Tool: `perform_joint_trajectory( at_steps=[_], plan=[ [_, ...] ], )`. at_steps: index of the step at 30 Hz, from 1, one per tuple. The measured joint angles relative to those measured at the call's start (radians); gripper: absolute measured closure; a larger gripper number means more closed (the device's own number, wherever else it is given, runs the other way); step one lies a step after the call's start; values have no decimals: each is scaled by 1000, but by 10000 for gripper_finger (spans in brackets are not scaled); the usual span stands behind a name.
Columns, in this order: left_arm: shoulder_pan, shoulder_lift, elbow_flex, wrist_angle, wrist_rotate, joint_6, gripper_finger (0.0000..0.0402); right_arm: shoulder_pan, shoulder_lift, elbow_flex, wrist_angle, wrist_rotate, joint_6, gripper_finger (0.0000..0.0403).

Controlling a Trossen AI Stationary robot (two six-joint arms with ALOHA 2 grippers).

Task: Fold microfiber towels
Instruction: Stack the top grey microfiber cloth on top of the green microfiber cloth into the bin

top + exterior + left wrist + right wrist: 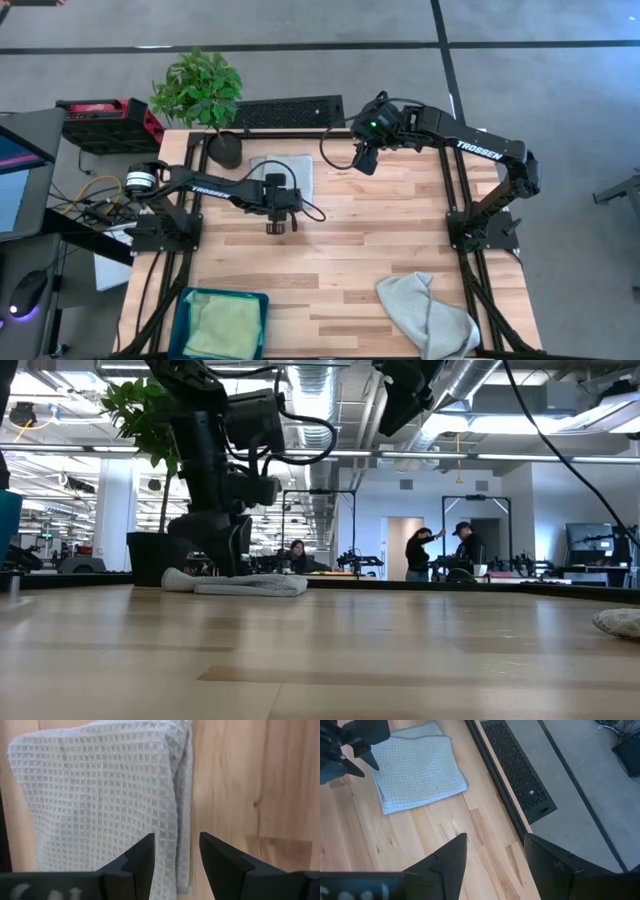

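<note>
A pale grey waffle-weave towel [285, 172] is seen folded into a flat, neat rectangle at the far side of the tabletop [350, 260], just beside the potted plant [205, 95]; its layered edges are visible along one side. A second pale grey towel [425, 315] is left unfolded and crumpled at the near right corner, partly hanging over the edge. A light green towel [225, 325] is laid flat inside the teal bin [187, 318] at the near left.

Crumpled grey towel [428, 312] cut off by edge.
</note>
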Motion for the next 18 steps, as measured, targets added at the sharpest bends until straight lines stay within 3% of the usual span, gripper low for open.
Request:
perform_joint_trajectory(
  at_steps=[9,18],
  plan=[
    [21,17,0,47,56,6,254,0,0,0,-2,0,-17,182],
    [38,91,8,61,12,10,254,0,0,0,-6,0,-18,182]
  ],
)
